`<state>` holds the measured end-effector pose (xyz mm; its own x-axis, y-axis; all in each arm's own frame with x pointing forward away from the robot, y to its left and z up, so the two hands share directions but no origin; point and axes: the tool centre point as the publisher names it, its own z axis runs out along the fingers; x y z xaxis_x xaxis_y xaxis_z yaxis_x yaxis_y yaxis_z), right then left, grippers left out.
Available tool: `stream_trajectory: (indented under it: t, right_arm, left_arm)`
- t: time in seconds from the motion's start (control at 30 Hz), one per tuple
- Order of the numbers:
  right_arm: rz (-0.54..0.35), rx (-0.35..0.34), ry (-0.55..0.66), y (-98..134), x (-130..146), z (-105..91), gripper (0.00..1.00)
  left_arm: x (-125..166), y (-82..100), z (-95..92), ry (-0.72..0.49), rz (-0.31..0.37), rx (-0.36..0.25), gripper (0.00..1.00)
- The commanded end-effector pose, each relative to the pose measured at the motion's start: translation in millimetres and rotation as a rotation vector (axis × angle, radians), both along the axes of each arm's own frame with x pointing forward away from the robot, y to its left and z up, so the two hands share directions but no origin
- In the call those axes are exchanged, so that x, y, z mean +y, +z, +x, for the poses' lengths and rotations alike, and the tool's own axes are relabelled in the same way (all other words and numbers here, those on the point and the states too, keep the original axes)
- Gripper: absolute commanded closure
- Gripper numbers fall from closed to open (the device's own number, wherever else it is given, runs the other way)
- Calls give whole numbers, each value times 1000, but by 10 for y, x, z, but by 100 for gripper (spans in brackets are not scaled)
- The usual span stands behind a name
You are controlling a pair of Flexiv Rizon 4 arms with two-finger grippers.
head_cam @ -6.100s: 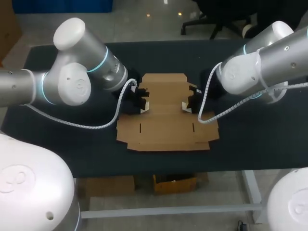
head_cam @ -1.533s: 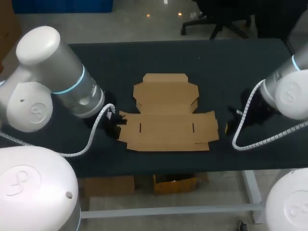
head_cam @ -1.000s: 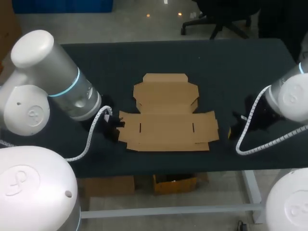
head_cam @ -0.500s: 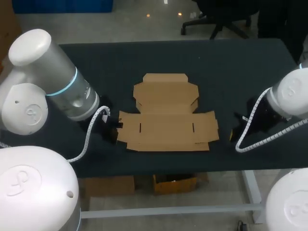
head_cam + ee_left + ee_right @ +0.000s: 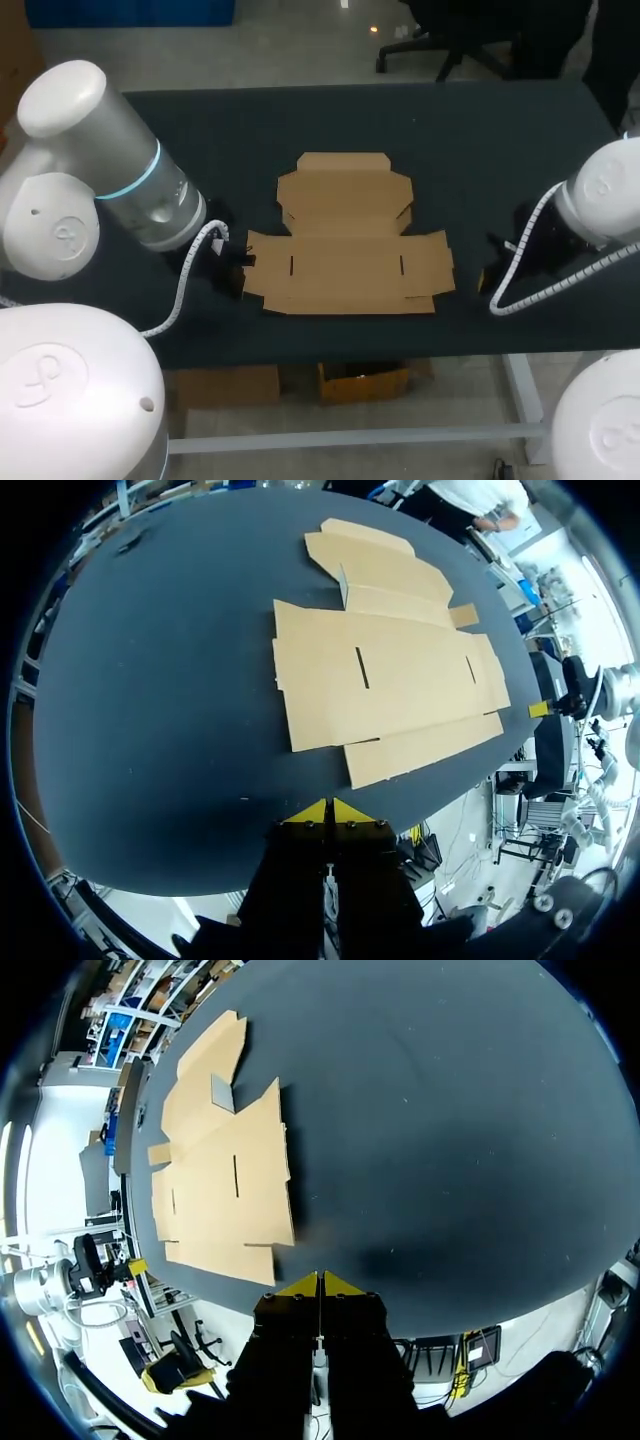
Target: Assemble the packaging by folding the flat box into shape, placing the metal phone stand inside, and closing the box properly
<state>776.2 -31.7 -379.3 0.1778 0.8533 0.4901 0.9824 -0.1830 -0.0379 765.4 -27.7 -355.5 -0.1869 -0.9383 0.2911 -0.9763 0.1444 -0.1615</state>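
A flat cardboard box [image 5: 345,235] lies unfolded on the dark table [image 5: 450,140], around the middle of the surface and toward its front edge. Its narrower panel points to the far side and its wider, slotted panel is nearer the robot. In the left wrist view, a small flap [image 5: 345,583] at each side of the narrower panel stands up a little, while the rest of the sheet lies flat. The left arm [image 5: 110,190] comes in from the left, and the left gripper [image 5: 228,268] sits low over the table just beside the box's left front corner. It is not touching the cardboard. From its own wrist camera, the two yellow tips are pressed together with nothing between them, and the box lies ahead of them. On the opposite side, the right arm [image 5: 605,205] places the right gripper [image 5: 487,275] near the box's right front corner, a little apart from the cardboard. Its yellow tips are likewise clenched on nothing, with the box ahead and off to one side. A white coiled cable [image 5: 185,290] loops from the left arm down to its gripper, and a second cable [image 5: 520,260] hangs in the same way from the right arm.
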Motion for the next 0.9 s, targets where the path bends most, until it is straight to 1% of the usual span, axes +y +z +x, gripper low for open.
stream_trajectory:
  t: [0.03, 0.1, 0.2, 0.27, 0.43, 0.63, 0.73, 0.9]
  right_arm:
    - [4, 9, -3, -25, -25, 31, 100]
    - [6, 7, -5, -30, -26, 27, 100]
    - [10, 3, -1, -46, -11, 8, 100]
    - [11, 2, 3, -71, 10, -4, 100]
    - [23, 15, 19, -163, 36, -10, 100]
    - [47, 20, 33, -239, 55, -5, 100]
    - [52, 18, 38, -265, 67, 6, 100]
    - [63, 21, 46, -295, 98, 32, 100]
  left_arm:
    - [27, -24, -13, 2, 2, 3, 100]
    - [43, -21, -41, 5, 6, 3, 100]
    - [61, -19, -84, 5, -9, -11, 100]
    - [69, -28, -99, 7, -18, -9, 100]
    - [68, -106, -115, 6, -60, -2, 100]
    - [49, -193, -110, 11, -94, 10, 100]
    - [2, -243, -88, 19, -96, 10, 100]
    - [-107, -326, -36, 20, -80, 19, 100]
